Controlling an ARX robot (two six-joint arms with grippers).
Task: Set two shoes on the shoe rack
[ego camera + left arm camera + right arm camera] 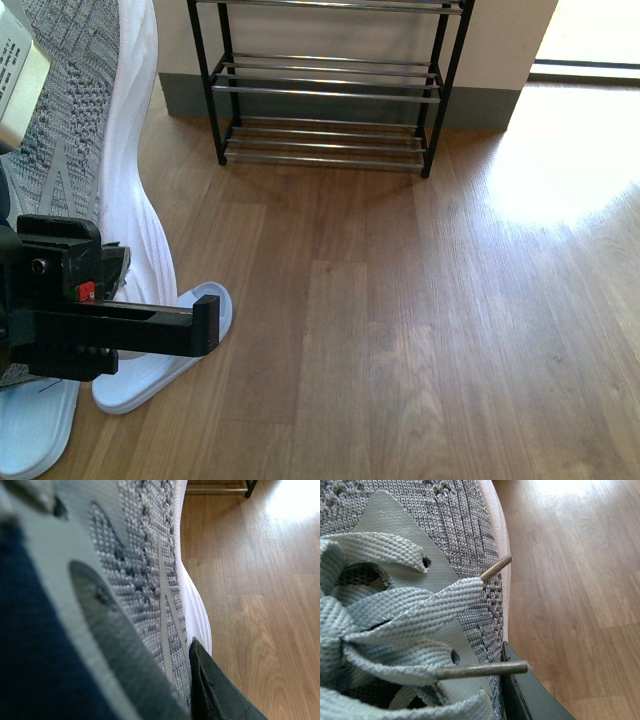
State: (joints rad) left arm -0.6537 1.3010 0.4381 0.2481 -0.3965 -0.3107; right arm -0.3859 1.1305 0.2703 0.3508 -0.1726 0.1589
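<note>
A grey knit sneaker (75,100) with a thick white sole is raised off the wooden floor (400,320) at the near left, standing almost on end with its sole turned toward the middle of the room. The left fingers (190,325) sit at its lower end. In the left wrist view one black finger (215,690) presses against the knit side of the sneaker (145,580), just beside the white sole. The shoe's navy lining fills the other side of that picture, so these fingers are clenched on the shoe's side wall, and the second finger is hidden.

Below the raised shoe, two pale slide sandals (160,370) lie flat on the floor at its near left corner, side by side and partly covered by the arm.

The shoe rack (330,90) stands at the far edge of the floor against the wall, well apart from the sneaker. The chrome rod tiers that show hold nothing. One of its black feet (248,487) shows in the left wrist view.

The right wrist view is filled by a laced sneaker (465,525) with grey laces (410,610) and two brown lace tips. A single right finger (530,700) touches its knit side. The other finger is out of sight, so I cannot tell whether this hand grips. I also cannot tell whether this is the same shoe as the raised one.
</note>
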